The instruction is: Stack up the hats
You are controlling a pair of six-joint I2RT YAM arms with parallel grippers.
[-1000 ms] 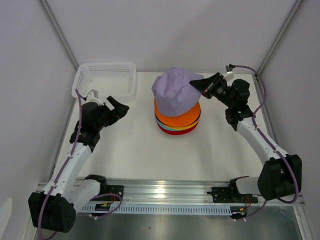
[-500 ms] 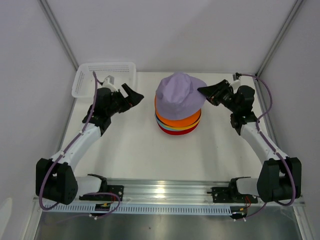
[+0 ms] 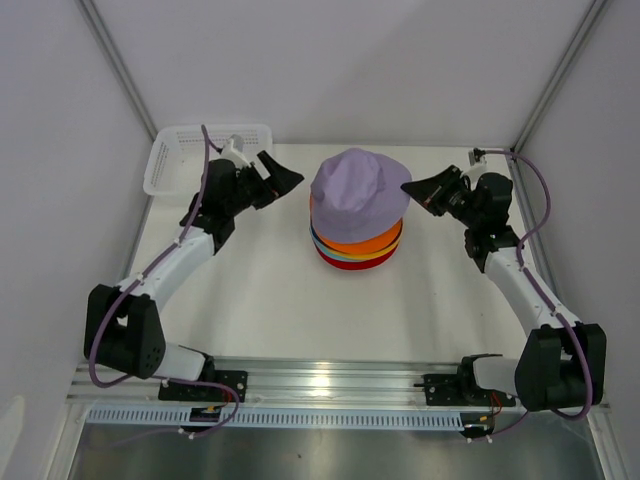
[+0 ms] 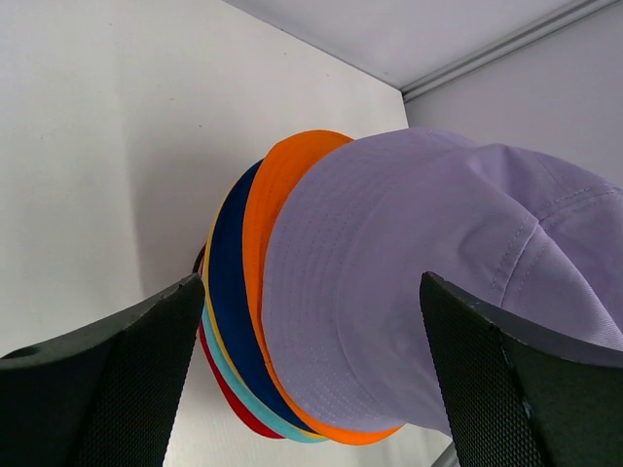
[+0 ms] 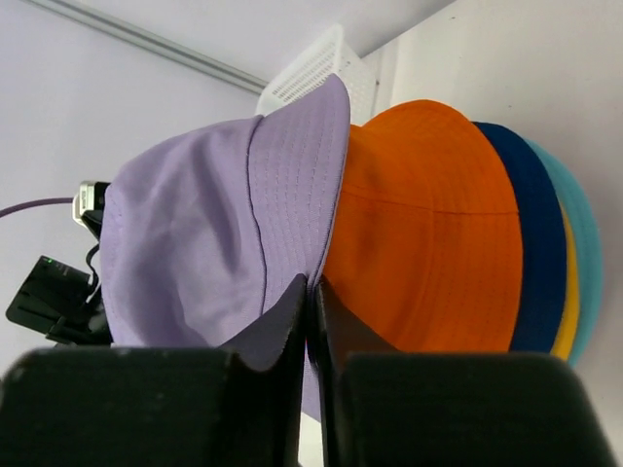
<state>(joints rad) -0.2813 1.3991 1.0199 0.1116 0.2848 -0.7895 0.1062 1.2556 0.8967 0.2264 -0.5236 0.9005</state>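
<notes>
Top view: 1 lavender hat still sits tilted on top of the stack at the table's middle, over the orange hat. A second ago it hung tilted toward the right, so we enter the 6th placement as not yet finished. The left gripper has swung in from the basket side, wide open, just beside the crown and holding nothing. The right gripper has drawn back to the brim's edge. Left wrist view: fingers spread wide, framing the lavender, orange and navy hat, none touched. Right wrist view: fingers nearly together with a thin slit; we cannot tell whether fabric is pinched. In our judgement only straightening remains.
</notes>
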